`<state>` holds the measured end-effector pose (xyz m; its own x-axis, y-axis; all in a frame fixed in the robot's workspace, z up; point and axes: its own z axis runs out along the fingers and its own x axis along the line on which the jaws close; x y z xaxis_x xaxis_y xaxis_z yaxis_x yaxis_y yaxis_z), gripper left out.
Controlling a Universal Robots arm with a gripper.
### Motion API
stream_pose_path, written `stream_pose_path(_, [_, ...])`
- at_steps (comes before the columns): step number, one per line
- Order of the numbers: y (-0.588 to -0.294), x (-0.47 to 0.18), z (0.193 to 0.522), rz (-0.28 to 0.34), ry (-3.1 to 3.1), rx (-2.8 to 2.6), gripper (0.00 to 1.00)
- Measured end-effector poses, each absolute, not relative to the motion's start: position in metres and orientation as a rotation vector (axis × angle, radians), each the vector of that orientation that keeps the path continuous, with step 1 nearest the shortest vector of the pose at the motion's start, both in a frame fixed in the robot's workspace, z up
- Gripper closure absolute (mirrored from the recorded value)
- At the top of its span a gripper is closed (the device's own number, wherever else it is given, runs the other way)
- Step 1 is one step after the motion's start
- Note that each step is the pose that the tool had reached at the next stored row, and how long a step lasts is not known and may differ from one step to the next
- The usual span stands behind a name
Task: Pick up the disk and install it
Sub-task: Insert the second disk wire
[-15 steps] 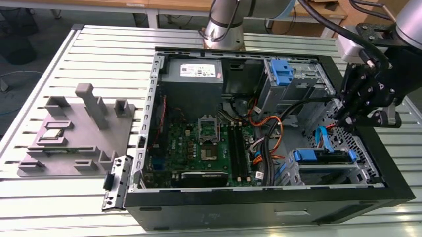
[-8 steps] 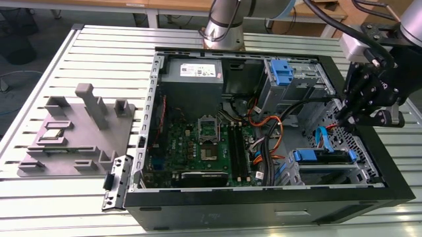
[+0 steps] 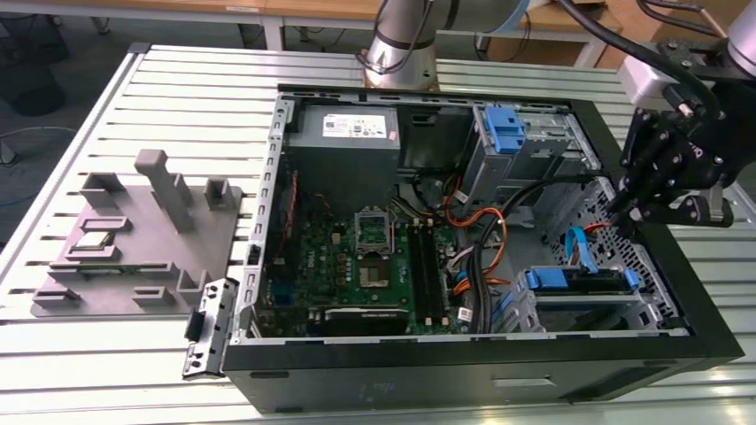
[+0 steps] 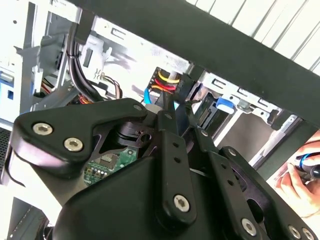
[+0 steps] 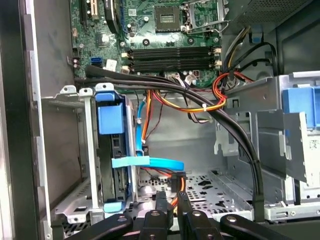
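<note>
On the slatted metal table (image 3: 142, 80), a grey fixture plate (image 3: 136, 235) with upright posts lies toward the exterior view's left of the open computer case (image 3: 473, 372). Inside the case, the green motherboard (image 3: 354, 257) covers the floor on the side nearest that plate, with a grey power-supply box (image 3: 345, 128) at the case's far wall beyond it. Further toward the exterior view's right, a blue plastic bracket (image 3: 505, 128) sits in the upper drive cage, and orange and black cables (image 3: 484, 221) run down the middle of the case.

The disk (image 3: 575, 282) is seated in the lower drive bay at the case's near corner on the exterior view's right, its blue rails showing at both ends. In the first wrist view the disk (image 5: 112, 150) stands edge-on in the metal bay, blue tab at its end, with a light blue data cable (image 5: 150, 162) just beside it.

The gripper (image 3: 629, 205) hangs over the case's wall at the exterior view's right, above the disk bay. In the first wrist view the gripper (image 5: 171, 202) has its fingers (image 5: 162, 202) drawn close together, holding the black connector of the red and orange power cable.
</note>
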<state>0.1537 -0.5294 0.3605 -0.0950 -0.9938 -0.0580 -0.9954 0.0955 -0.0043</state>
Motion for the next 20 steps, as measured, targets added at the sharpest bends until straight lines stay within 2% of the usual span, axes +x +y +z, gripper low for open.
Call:
stream_pose_path(9, [-0.524, 0.17, 0.36, 0.055, 2.295, -2.086, 0.76])
stream_pose_path(20, [-0.524, 0.173, 0.353, 0.024, 2.312, -2.101, 0.76])
